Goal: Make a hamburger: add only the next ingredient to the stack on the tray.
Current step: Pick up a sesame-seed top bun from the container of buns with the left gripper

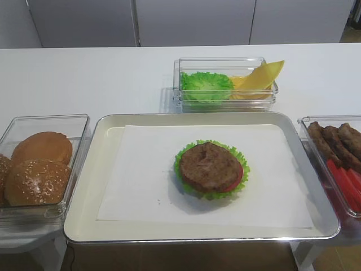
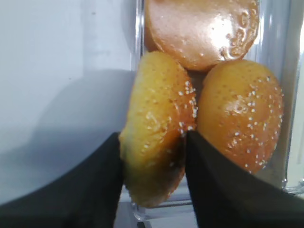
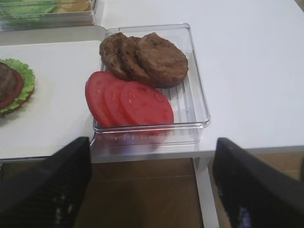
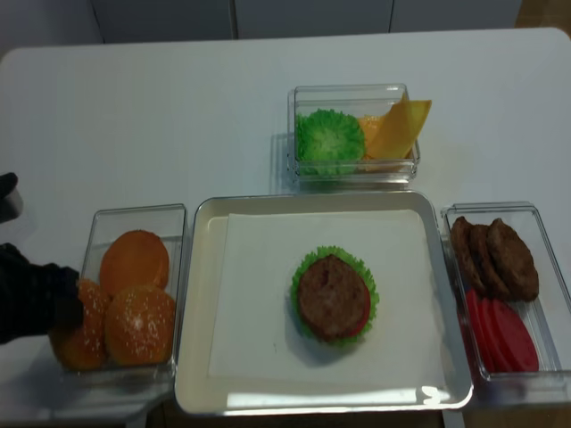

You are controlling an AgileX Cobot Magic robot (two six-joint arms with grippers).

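White tabletop carries the metal tray [image 1: 84, 169], lined with white paper, with the lettuce, tomato and patty stack [image 1: 211, 168] near its middle. Left of the tray, a clear tub [image 4: 134, 218] holds three buns. The left gripper [image 2: 153, 156] is closing its fingers on the seeded bun top [image 2: 159, 128], tilted on edge at the tub's outer side. The right gripper [image 3: 152, 190] hangs with fingers apart near the tub of patties [image 3: 145, 57] and tomato slices [image 3: 128, 102] right of the tray. No writing is readable.

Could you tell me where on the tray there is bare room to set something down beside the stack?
On the tray, the white paper lies bare left of the stack, and bare again to its right. The cream margin along the rim is bare too. The bun tub is crowded: three buns, with the left tool around one.
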